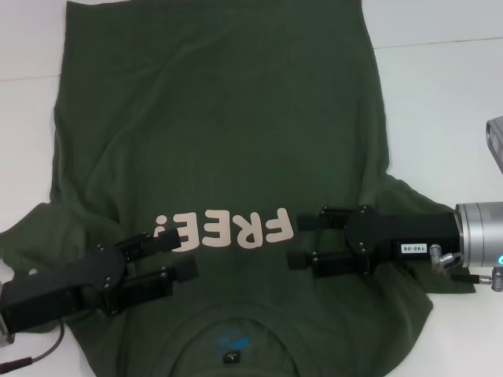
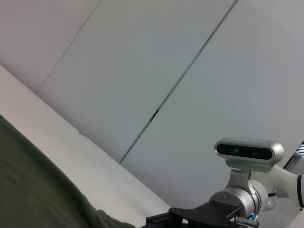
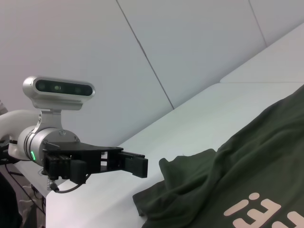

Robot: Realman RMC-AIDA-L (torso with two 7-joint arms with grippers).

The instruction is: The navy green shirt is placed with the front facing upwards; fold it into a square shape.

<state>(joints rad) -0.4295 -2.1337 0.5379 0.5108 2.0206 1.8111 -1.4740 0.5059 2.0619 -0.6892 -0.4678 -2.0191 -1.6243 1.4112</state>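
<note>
underneath, white table [image 1: 440, 94], pale wall [image 2: 142, 57]

Green shirt [image 1: 220, 133] on white table [image 1: 448, 102]

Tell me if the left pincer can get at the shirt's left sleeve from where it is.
Probably yes: the open left pincer hovers over the navy green shirt, and the left sleeve lies flat beside it with nothing between.

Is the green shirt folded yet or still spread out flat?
Spread, front up. The navy green shirt lies open on the table, "FREE!" lettering showing, both sleeves out. Left tool and right tool sit open over the chest.
</note>
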